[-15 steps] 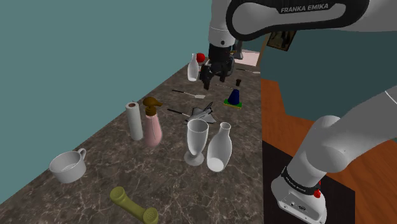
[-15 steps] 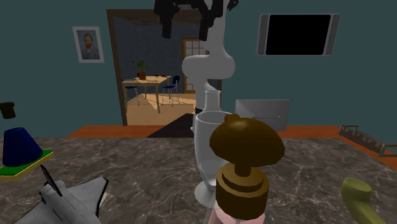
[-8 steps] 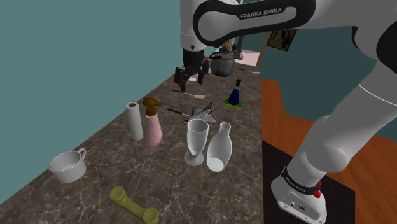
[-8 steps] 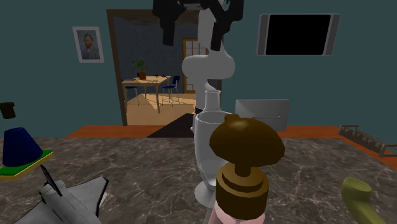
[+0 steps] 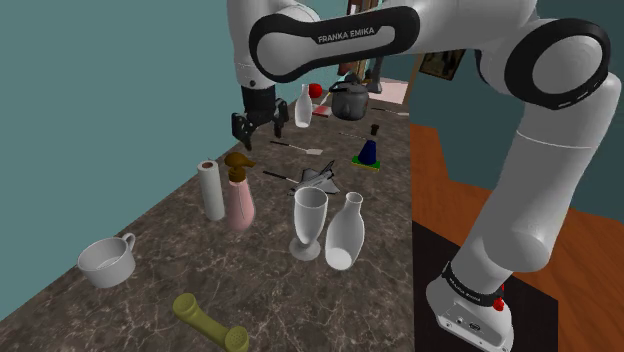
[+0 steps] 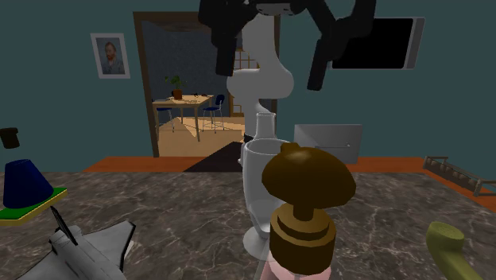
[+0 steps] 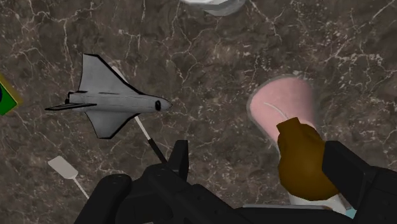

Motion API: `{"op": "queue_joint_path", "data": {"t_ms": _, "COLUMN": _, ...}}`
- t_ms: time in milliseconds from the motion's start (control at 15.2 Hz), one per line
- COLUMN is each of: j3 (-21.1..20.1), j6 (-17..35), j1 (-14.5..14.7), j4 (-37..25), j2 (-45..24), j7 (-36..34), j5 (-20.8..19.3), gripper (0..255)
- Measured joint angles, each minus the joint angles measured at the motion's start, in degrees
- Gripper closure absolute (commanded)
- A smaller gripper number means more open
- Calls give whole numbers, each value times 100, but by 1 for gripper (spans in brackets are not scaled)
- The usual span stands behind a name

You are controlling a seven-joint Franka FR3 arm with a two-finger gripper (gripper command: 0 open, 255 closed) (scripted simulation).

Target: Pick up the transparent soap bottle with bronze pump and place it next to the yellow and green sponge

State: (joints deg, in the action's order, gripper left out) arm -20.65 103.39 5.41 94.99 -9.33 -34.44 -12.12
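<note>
Alignment over the soap bottle [image 5: 238, 198] is being worked out. The pink-bodied bottle with its bronze pump is standing left of centre in the shoulder view, just beside a paper roll [image 5: 211, 188]. The gripper [image 5: 257, 128] is being held above it, jaws spread and empty. In the wrist view the pump is showing off towards one finger, so centring is likely needed before descent. The sponge [image 5: 364, 164] is lying right of centre, higher up.

In the shoulder view, the words "FRANKA EMIKA" stand in white capital letters on the dark band of the arm [image 5: 348, 34]. A small print on its base is too small to read.
</note>
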Motion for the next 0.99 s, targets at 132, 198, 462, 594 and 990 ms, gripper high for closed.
{"op": "queue_joint_path", "data": {"t_ms": 132, "j3": -33, "j6": -139, "j1": 162, "j4": -608, "j2": -545, "j7": -184, "j5": -207, "gripper": 0}}
{"op": "queue_joint_path", "data": {"t_ms": 198, "j3": -30, "j6": -206, "j1": 229, "j4": -895, "j2": -789, "j7": -232, "j5": -295, "gripper": 0}}
{"op": "queue_joint_path", "data": {"t_ms": 462, "j3": 28, "j6": -549, "j1": 577, "j4": -2204, "j2": -1843, "j7": -381, "j5": -631, "gripper": 0}}
{"op": "queue_joint_path", "data": {"t_ms": 594, "j3": 44, "j6": -531, "j1": 620, "j4": -2322, "j2": -1989, "j7": -404, "j5": -674, "gripper": 0}}
{"op": "queue_joint_path", "data": {"t_ms": 990, "j3": 70, "j6": -120, "j1": 564, "j4": -1960, "j2": -2048, "j7": -464, "j5": -710, "gripper": 0}}
